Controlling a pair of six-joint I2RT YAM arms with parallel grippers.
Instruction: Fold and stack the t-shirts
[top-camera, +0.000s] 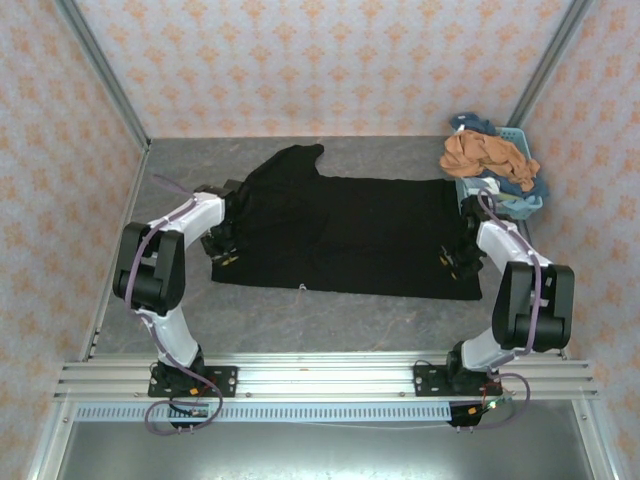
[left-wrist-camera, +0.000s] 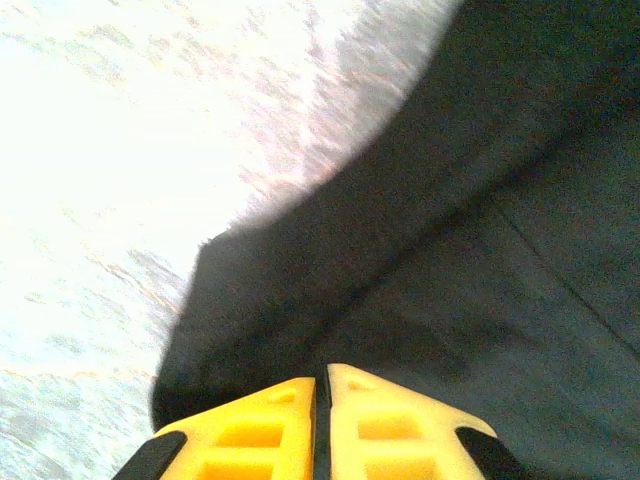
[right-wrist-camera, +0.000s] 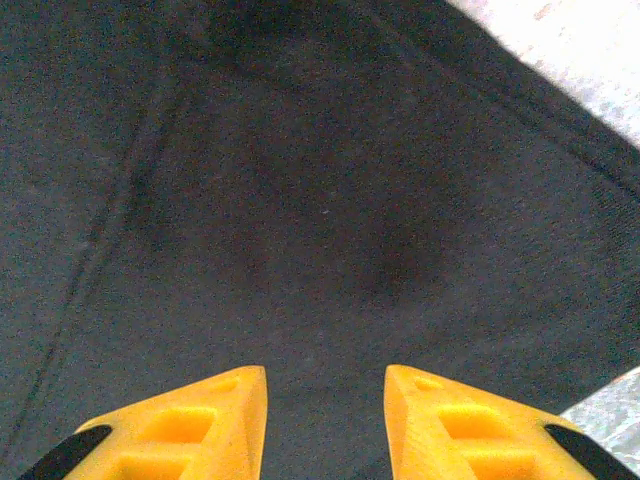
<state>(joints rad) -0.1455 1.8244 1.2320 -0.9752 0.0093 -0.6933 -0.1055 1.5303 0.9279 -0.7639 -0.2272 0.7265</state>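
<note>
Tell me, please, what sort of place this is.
Probably a lab robot cell, not a home: patterned backdrop walls on a metal frame, two arms bolted to a rail, and a black t-shirt spread on the table beside a basket.

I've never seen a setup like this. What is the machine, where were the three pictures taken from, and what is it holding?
These are two robot arms, the left arm and the right arm, bolted at the near edge of a grey table. The wide picture looks down from above and behind them; the other two come from wrist cameras, so the yellow shapes are their own fingers. A black t-shirt lies spread out; a basket at the far right holds an orange garment and blue cloth. The left gripper is closed, apparently pinching the shirt's edge; the right gripper stands partly open over the cloth.
</note>
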